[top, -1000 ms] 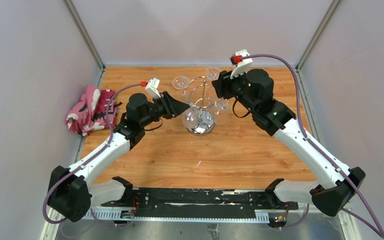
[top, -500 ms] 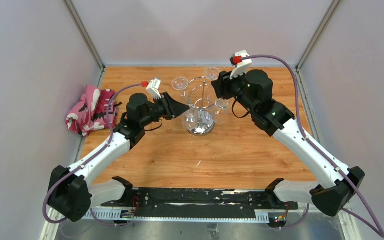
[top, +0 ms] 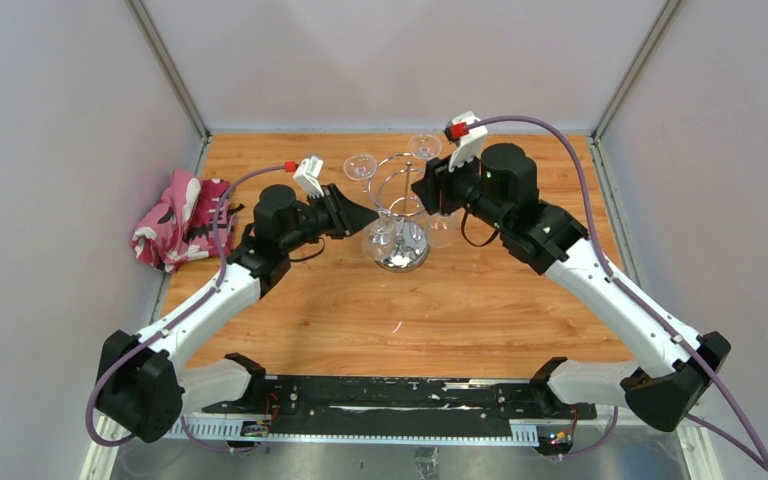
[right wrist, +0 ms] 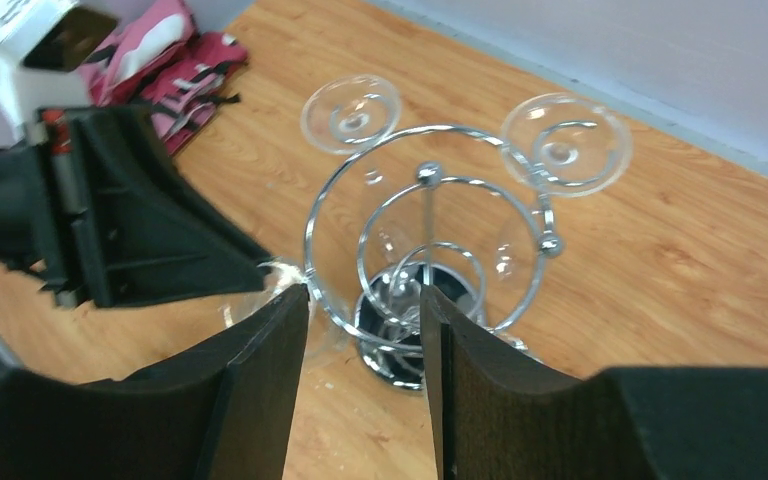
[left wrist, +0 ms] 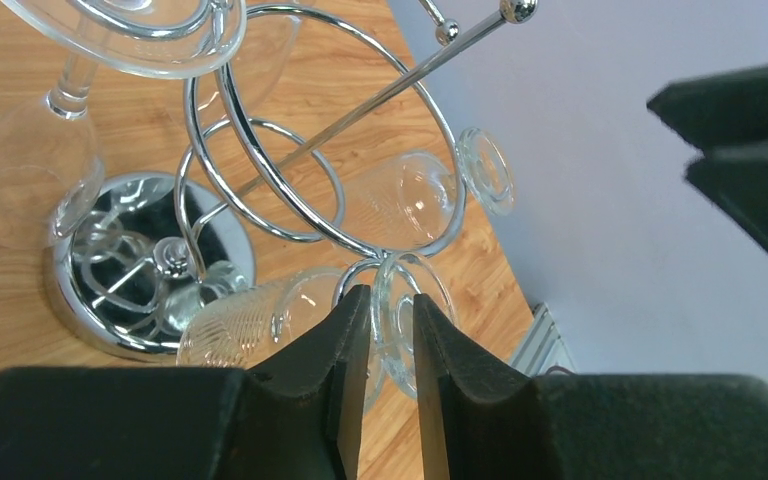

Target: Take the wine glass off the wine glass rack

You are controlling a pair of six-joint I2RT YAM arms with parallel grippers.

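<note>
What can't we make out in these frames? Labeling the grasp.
- Left wrist: whether the jaws of the left gripper touch the wine glass foot between them; its fingers cover the contact.
- Top external: how many glasses hang on the wine glass rack; clear glass, too small, right arm overlaps.
- Right wrist: rack base edges, behind the right gripper fingers.
- Left wrist: another wine glass, foot cut by the top edge.

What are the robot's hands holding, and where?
The left jaws sit either side of the round foot of a hanging wine glass; whether they pinch it cannot be told. The right jaws are open, holding nothing.
</note>
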